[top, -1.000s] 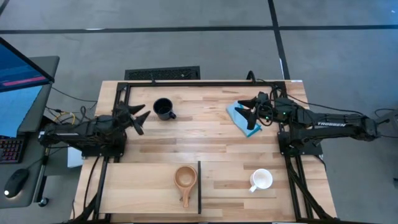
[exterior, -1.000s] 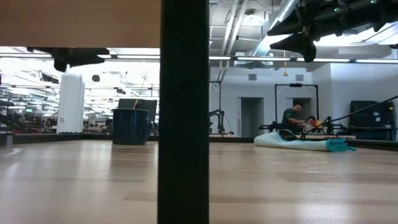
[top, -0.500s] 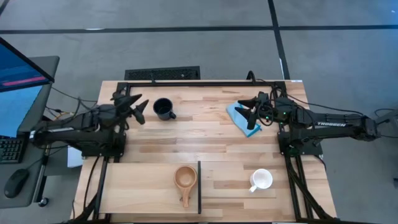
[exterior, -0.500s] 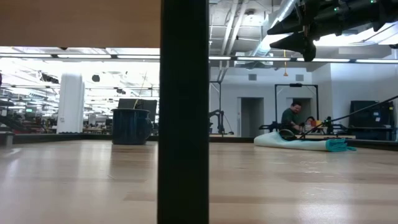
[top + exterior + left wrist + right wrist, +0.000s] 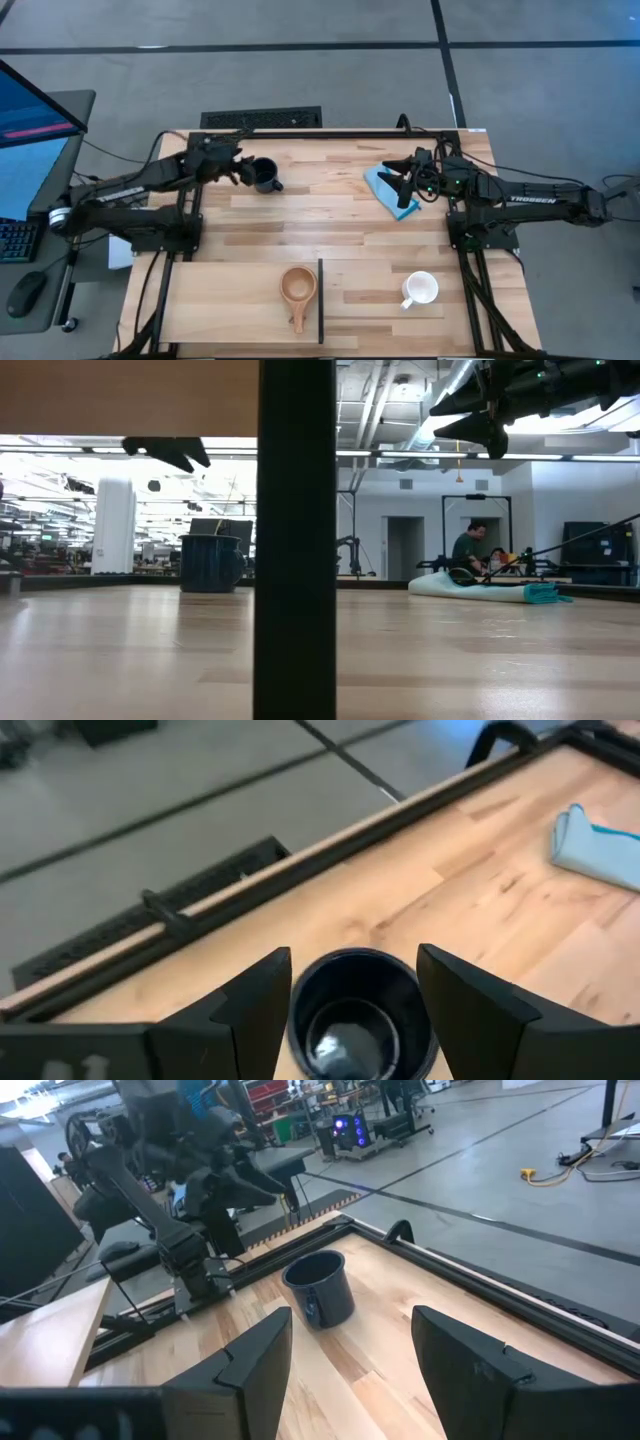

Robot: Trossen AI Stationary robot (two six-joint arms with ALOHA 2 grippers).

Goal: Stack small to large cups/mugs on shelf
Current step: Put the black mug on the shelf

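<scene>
The black mug [image 5: 263,175] stands upright on the table at the far left; it also shows in the low view [image 5: 212,563]. My left gripper [image 5: 232,168] is open, up in the air just left of it [image 5: 165,452]. In the left wrist view its fingers [image 5: 352,990] stand on either side of the mug [image 5: 360,1015] without touching. The small tan wooden cup [image 5: 298,287] sits on the pale shelf board [image 5: 220,300]. The white mug [image 5: 420,289] stands on the table right of the board. My right gripper [image 5: 398,178] is open and empty above the cloth.
A folded light-blue cloth [image 5: 383,188] lies at the far right under my right gripper. The board's thin dark upright edge [image 5: 320,300] stands between the wooden cup and the white mug and blocks the middle of the low view [image 5: 295,540]. People are in the room behind.
My left gripper has swung toward the table's far edge and to the right, from beside its base to the black mug, and now has its open fingers over the mug. The mugs, cloth and right arm have kept still.
</scene>
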